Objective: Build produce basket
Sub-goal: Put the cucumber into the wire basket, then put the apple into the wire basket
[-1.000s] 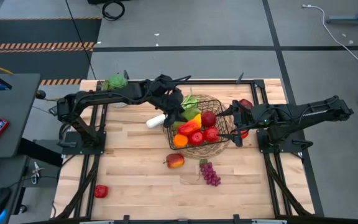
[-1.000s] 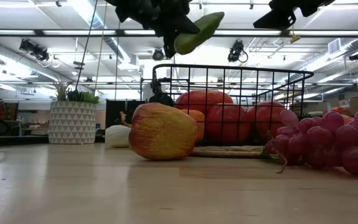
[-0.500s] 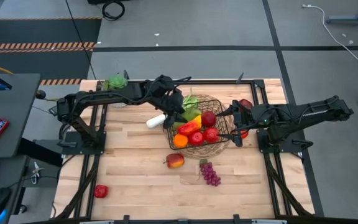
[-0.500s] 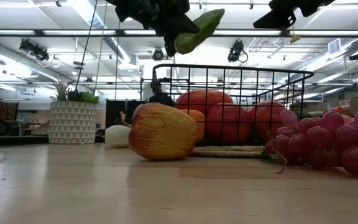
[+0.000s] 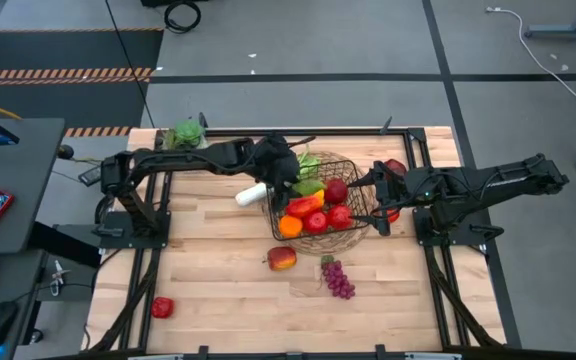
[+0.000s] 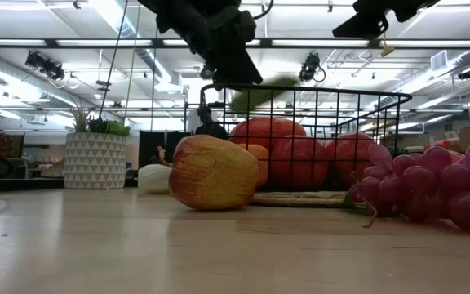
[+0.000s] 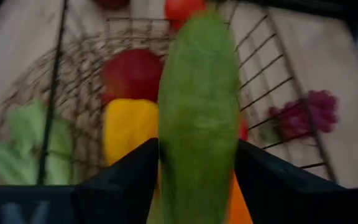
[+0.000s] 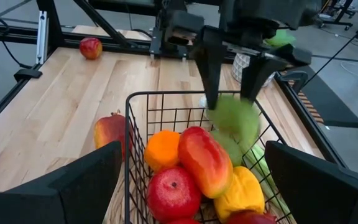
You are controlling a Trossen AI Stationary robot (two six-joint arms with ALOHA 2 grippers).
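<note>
**Green piece poised over the basket**

Pale wooden desk [image 5: 208, 290], seen from above. Black wire-grid basket [image 5: 358, 215] sits mid-desk, already holding red, orange and yellow toy produce [image 5: 313, 215]. Left tool [image 5: 290, 176] hangs over the basket's far-left rim, its fingers apart and flanking a long green toy vegetable [image 7: 197, 118] whose long axis points down into the basket. Right tool [image 5: 366, 182], released, waits at the basket's right rim.

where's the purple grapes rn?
In the high view, the purple grapes lie on the bare wooden table, just outside the basket on its near side, right of the loose red-orange apple.
</note>
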